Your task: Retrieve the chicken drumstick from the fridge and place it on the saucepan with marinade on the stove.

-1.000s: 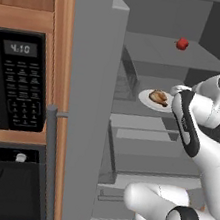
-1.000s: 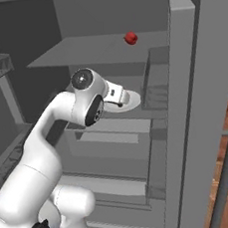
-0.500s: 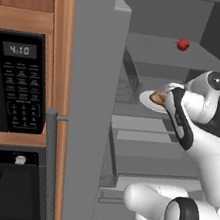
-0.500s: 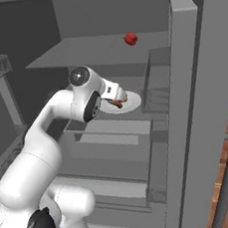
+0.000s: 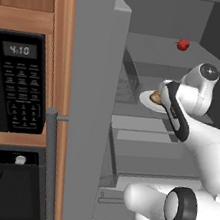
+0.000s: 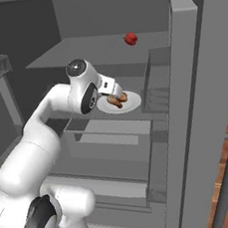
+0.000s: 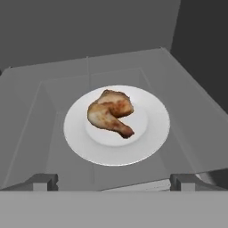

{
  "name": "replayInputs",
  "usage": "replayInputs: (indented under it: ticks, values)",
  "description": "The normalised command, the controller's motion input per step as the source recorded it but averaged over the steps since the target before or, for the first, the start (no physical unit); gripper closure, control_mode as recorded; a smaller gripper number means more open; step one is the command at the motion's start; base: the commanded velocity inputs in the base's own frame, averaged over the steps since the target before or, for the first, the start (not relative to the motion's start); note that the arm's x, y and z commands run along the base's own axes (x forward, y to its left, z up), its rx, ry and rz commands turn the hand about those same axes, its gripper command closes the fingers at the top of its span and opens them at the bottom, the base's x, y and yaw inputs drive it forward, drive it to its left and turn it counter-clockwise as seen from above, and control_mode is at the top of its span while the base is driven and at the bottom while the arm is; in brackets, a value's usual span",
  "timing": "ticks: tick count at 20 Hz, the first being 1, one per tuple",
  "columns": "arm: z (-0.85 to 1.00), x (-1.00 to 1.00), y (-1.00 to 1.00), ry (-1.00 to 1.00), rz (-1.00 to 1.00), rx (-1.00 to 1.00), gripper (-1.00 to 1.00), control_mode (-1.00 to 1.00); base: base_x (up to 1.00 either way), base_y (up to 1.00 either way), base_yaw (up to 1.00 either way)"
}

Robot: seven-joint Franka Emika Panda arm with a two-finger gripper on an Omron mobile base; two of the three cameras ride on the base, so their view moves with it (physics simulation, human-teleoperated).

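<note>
Hand view gives you the whole drumstick (image 7: 110, 113) on its plate (image 7: 153, 133); from the left base your arm half-covers it. Your hand (image 7: 114, 181) hovers wide open, empty.

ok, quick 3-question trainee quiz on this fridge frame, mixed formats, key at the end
1. True or false: the chicken drumstick lies on a white plate on a fridge shelf.
2. Multiple choice: the end effector is (a) shut on the drumstick, (b) open and short of the plate, (c) holding the plate.
3. Fill in: the small red fruit sits on the shelf ____ the plate's.

Key: 1 true; 2 b; 3 above.
</note>
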Motion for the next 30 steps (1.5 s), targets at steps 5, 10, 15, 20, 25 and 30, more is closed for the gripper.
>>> replayInputs:
  ticks: [5,10,15,20,25,30]
  values:
    - [-0.35,0.0,0.0,0.01,0.03,0.0,-1.0,-1.0,0.0,0.0,0.0]
    - [-0.2,0.0,0.0,0.0,0.1,0.0,-1.0,-1.0,0.0,0.0,0.0]
    - [-0.13,0.19,0.0,0.03,0.12,0.0,-1.0,-1.0,0.0,0.0,0.0]
    - [-0.1,0.45,0.0,0.04,0.08,0.0,-1.0,-1.0,0.0,0.0,0.0]
    - [-0.06,0.43,0.0,0.05,0.03,-0.01,-1.0,-1.0,0.0,0.0,0.0]
    - [-0.16,0.38,-0.02,0.01,0.0,-0.05,-1.0,-1.0,0.0,0.0,0.0]
